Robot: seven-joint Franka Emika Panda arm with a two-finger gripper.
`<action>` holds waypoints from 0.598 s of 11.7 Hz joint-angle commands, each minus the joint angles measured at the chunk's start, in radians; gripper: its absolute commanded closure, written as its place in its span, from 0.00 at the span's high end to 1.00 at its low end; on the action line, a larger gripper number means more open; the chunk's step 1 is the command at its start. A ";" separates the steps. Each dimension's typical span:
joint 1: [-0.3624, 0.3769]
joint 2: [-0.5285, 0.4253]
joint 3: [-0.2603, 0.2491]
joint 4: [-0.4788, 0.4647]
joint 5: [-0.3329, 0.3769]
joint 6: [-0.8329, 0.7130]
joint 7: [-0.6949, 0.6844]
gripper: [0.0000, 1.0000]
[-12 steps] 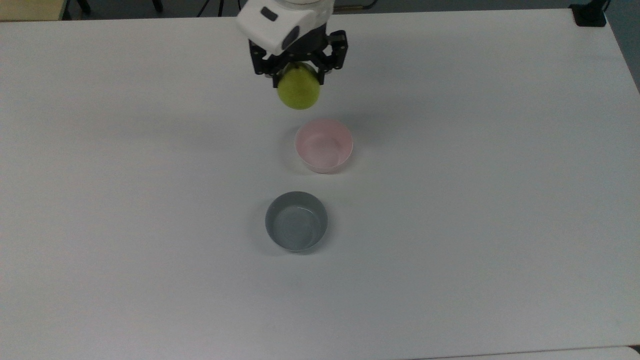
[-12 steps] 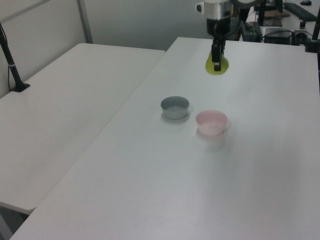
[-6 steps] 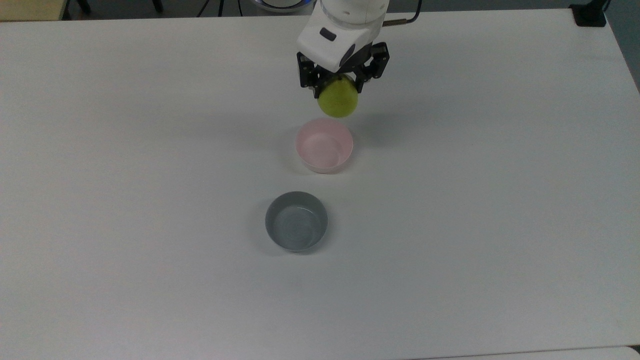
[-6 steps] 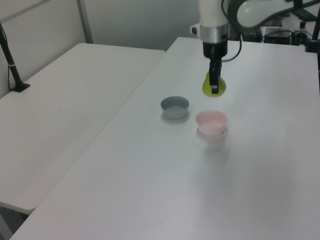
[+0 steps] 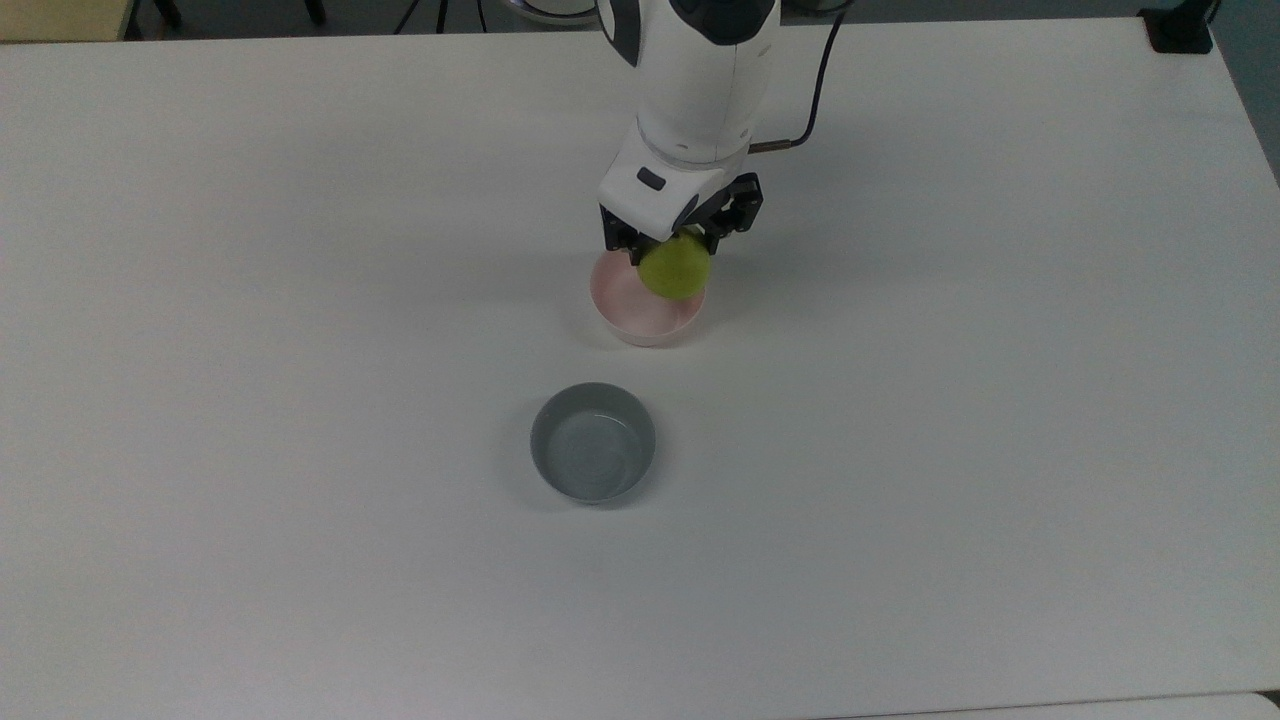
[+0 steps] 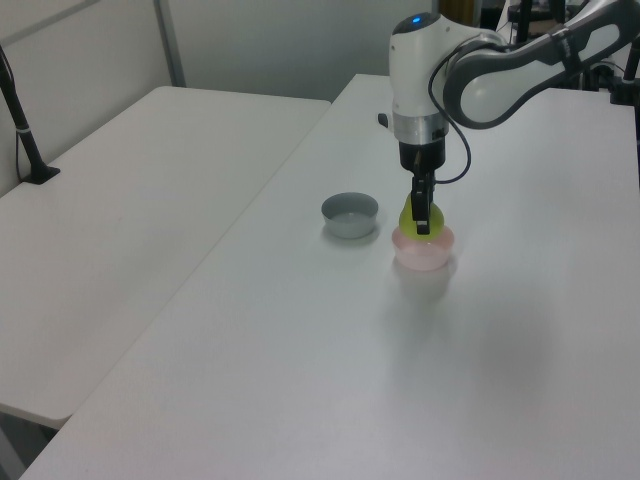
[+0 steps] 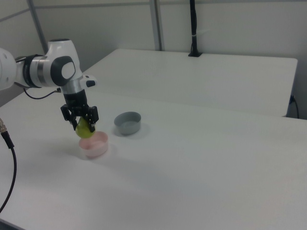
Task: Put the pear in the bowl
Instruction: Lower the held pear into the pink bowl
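The yellow-green pear [image 5: 675, 271] [image 6: 412, 217] [image 7: 84, 128] hangs in my gripper [image 5: 678, 250] [image 6: 421, 215] [image 7: 82, 124], which is shut on it. It hovers just above the pale pink bowl [image 5: 634, 314] [image 6: 424, 251] [image 7: 94, 146], over the bowl's far rim in the top view. The pear's stem is hidden by the fingers. Whether the pear touches the bowl I cannot tell.
A grey bowl [image 5: 593, 442] [image 6: 350, 214] [image 7: 128, 122] stands on the white table [image 5: 300, 300], less than half a bowl's width from the pink one. A second white table [image 6: 130, 190] [image 7: 201, 79] adjoins it. A black clamp post [image 7: 194, 28] [image 6: 20, 120] stands on that table.
The gripper with the pear has moved from the top view's upper middle toward the pink bowl and come down, from well above the table to just over the bowl's rim.
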 commanded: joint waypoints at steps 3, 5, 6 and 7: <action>-0.010 0.005 -0.008 -0.028 -0.024 0.035 0.014 0.64; -0.013 0.007 -0.009 -0.037 -0.033 0.041 0.014 0.64; -0.013 0.007 -0.011 -0.040 -0.036 0.048 0.016 0.64; -0.013 0.007 -0.011 -0.048 -0.038 0.053 0.014 0.64</action>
